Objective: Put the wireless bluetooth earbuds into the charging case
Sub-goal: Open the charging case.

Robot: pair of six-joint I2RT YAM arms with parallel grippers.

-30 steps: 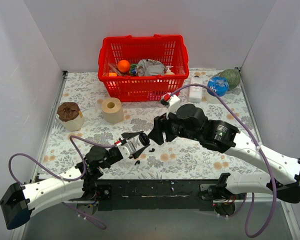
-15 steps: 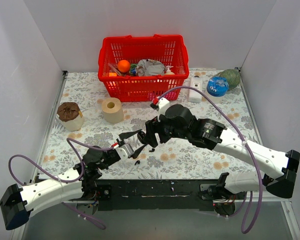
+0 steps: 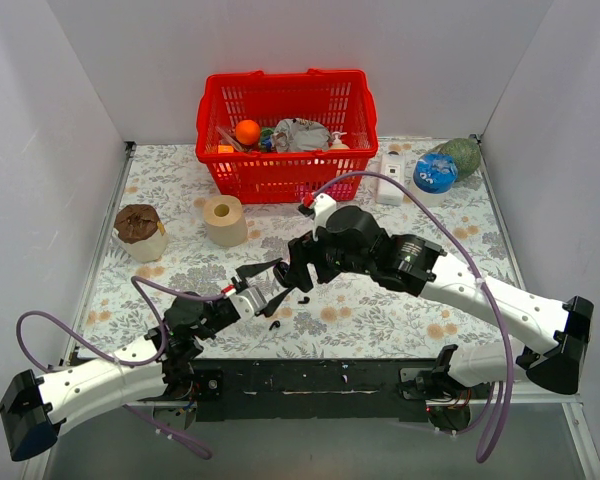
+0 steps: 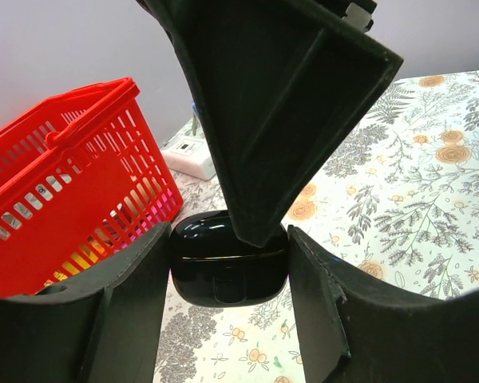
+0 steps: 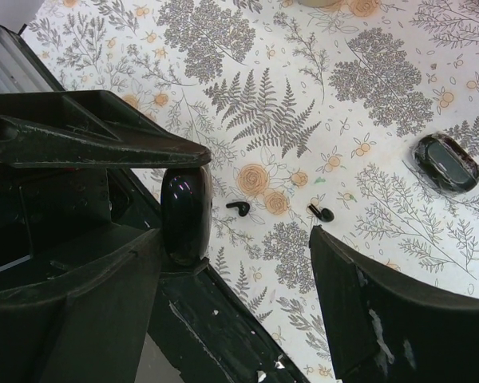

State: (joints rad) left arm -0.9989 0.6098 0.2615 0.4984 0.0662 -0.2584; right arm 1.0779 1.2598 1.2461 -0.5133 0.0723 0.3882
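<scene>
The left gripper (image 4: pixel 228 237) pinched the case (image 4: pixel 223 275) above the near edge of the table (image 3: pixel 400 322), the right gripper (image 5: pixel 235 235) gaped wide close to the case, both earbuds (image 5: pixel 238 207) lying on open table beside the case.

Case held up, buds loose on the table

The case (image 4: pixel 223 279), a glossy black pebble, sits clamped by its sides in the left gripper (image 4: pixel 229 243), off the floral table (image 5: pixel 263 104); one bud (image 5: pixel 238 207) and a second bud (image 5: pixel 321 213), tiny, black, short-stemmed, lie near each other, apart from the case.
</scene>
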